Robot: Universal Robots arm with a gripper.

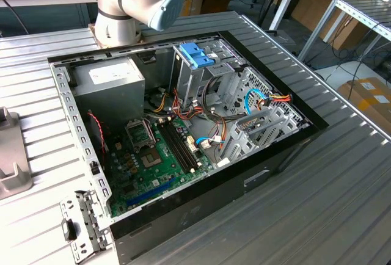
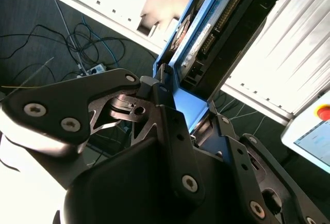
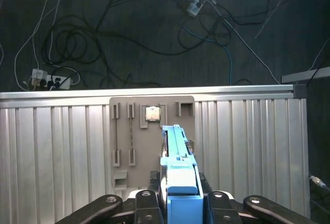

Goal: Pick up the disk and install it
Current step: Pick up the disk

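The hand (image 3: 178, 195) is pinching the disk (image 2: 203, 38) by one short end, its dark fingers (image 2: 172, 115) pressed against the blue bracket (image 3: 178, 152) that runs along the drive's edges. The disk is therefore off the counter (image 3: 62, 146) and in the grasp. It is carried on edge, and its long axis runs straight out from the hand. In the first wrist view it points across the ribbed counter toward a grey holder plate (image 3: 129, 146) at the counter's far edge, where a small square chip (image 3: 152, 113) sits in one recess. The open computer case (image 1: 183, 213) lies in the middle of the counter. It holds the power-supply box (image 1: 110, 88) at one corner, the motherboard (image 1: 153, 161), loose cables (image 1: 214, 140), and a drive cage (image 1: 211, 85) topped by a blue latch (image 1: 197, 54). How far the hand stands from that cage I cannot tell, though it is probably to one side of the case.
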